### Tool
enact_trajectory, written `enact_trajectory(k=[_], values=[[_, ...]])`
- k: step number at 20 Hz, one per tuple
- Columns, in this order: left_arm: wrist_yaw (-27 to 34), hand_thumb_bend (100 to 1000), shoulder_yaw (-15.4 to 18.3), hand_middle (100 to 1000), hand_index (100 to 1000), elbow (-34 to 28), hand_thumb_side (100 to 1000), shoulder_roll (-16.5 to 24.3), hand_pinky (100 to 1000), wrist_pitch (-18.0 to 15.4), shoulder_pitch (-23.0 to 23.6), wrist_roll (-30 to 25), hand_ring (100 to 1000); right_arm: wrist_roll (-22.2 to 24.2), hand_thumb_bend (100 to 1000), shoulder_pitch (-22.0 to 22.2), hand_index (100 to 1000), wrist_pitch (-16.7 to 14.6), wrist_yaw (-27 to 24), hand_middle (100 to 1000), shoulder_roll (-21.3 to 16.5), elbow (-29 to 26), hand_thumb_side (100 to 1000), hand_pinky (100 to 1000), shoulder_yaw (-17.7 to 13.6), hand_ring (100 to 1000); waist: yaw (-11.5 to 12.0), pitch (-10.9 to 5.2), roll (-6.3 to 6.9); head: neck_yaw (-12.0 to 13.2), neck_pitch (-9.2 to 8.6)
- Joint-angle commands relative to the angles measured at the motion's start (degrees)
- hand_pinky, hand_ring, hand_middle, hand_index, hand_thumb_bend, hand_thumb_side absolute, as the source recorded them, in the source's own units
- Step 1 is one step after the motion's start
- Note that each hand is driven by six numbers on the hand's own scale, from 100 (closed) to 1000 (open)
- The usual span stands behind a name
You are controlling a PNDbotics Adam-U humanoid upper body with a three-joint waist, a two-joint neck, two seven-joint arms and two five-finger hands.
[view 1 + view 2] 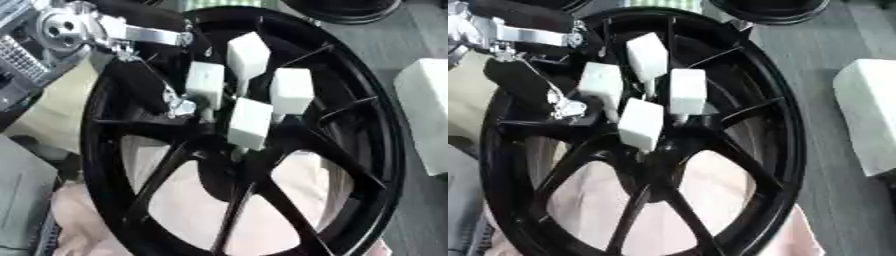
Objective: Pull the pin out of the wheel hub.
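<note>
Four white blocky pins (249, 122) stand clustered at the centre of the wheel hub (223, 150), each a pale, matte, squarish head on a thin stem, tilted a little differently from its neighbours. The hub belongs to a glossy black spoked wheel (785, 150) that fills the middle of the scene, its slim spokes fanning out to a broad rim, with a pinkish cloth (710, 200) showing through the gaps on the near side. Reaching in from the far left is the left hand (166, 97), black with silver joints, its fingers down between the spokes just left of the leftmost pin; whether they are curled on that pin or merely beside it I cannot tell. The left eye view shows more of the arm: a round silver joint (61, 27) and a ribbed grey part at the far-left edge, both cut off in the right eye view. To the right, well apart from the wheel, sits a large white block (868, 120) on the grey surface (833, 200). A second dark rim (776, 10) peeks in at the far edge. No writing can be read anywhere.
</note>
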Motion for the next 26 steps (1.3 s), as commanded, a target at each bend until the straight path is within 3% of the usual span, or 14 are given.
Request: enact_trajectory(k=[1,3,6,9,13,19,26], values=[[1.47,100,1.49,429,641,-0.13,249,0.26,526,0.73,-1.01,1.55,445,-0.39,336,-0.4,546,-0.03,-0.15,410,-1.11,-0.33,377,555,-0.1,451,0.03,-1.06,-0.08,0.1,-0.1],[3.03,100,2.55,331,520,-0.02,203,0.02,451,2.02,-1.11,3.36,363,-0.46,338,-0.38,546,-0.03,-0.19,410,-1.11,-0.3,378,554,-0.08,452,0.12,-1.08,-0.12,0.14,-0.06],[4.66,100,3.69,209,385,-0.19,232,0.18,367,4.05,-1.13,6.41,258,-0.48,339,-0.4,545,-0.06,-0.33,410,-1.13,-0.33,377,551,-0.02,452,0.28,-1.15,-0.15,0.1,-0.03],[4.59,100,4.52,157,319,-1.36,217,1.26,342,4.19,-0.65,9.83,214,-0.65,342,-0.36,544,-0.08,-0.44,408,-1.29,-0.37,375,549,0.0,450,0.55,-1.24,-0.05,-0.04,0.02],[5.57,100,6.85,134,299,-3.81,214,4.13,323,3.8,1.13,14.15,191,-0.95,344,-0.37,543,-0.05,-0.53,408,-1.52,-0.49,374,548,-0.1,450,0.81,-1.28,0.09,-0.36,0.02],[10.57,100,15.25,118,289,-9.99,244,11.48,297,5.33,7.34,19.78,171,-1.91,348,-0.1,542,0.27,-0.46,406,-2.01,-0.76,373,546,-0.78,449,2.23,-1.15,0.03,-2.19,0.21],[14.42,100,25.61,114,289,-4.28,331,16.86,283,5.05,17.33,26.16,163,-3.47,352,0.51,541,0.77,-0.24,406,-2.72,-1.15,369,546,-2.28,449,4.95,-1.17,-0.47,-4.55,0.71]])
